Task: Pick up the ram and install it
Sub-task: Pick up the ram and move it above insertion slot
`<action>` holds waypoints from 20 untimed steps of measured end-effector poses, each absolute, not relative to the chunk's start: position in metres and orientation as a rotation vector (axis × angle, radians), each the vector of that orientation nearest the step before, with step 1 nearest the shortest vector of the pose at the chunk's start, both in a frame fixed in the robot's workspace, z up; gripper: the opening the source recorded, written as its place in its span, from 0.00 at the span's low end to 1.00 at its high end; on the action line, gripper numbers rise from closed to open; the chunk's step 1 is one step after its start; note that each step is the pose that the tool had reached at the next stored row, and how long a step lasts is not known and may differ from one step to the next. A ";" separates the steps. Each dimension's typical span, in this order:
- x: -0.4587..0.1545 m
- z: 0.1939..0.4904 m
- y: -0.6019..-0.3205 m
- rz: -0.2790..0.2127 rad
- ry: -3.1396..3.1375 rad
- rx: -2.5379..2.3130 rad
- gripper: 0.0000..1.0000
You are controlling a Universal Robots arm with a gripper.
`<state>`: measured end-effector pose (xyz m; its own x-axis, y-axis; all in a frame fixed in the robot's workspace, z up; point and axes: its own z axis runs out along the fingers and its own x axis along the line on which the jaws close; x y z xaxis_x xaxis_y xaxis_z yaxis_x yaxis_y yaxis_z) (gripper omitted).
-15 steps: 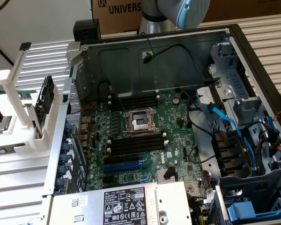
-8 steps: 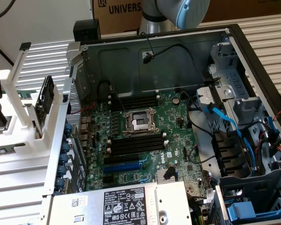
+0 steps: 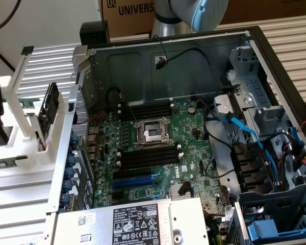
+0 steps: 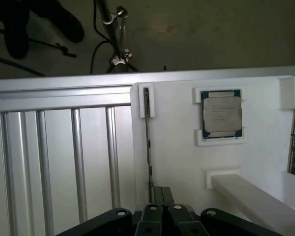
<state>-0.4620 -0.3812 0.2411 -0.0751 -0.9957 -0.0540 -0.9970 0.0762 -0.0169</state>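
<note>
Black memory slots [image 3: 148, 157] lie open from above, hemmed by the CPU socket [image 3: 152, 133] and cables [image 3: 240, 127] alongside.

My wrist camera sees the white holder [image 4: 177, 167] brightly lit, the floor [image 4: 211, 34] behind it dim. Outside, soft even light falls; the computer case [image 3: 194, 46] shades its green board [image 3: 194, 127].
</note>
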 end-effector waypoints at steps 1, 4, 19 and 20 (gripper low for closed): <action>-0.462 0.237 -0.381 0.038 2.267 -2.100 0.11; -0.465 0.232 -0.381 0.038 2.267 -2.100 0.11; -0.471 0.226 -0.386 0.041 2.274 -2.089 0.11; -0.471 0.226 -0.386 0.041 2.274 -2.089 0.11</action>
<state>-0.4706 -0.3858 0.2262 -0.0838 -0.9949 -0.0569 -0.9963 0.0849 -0.0166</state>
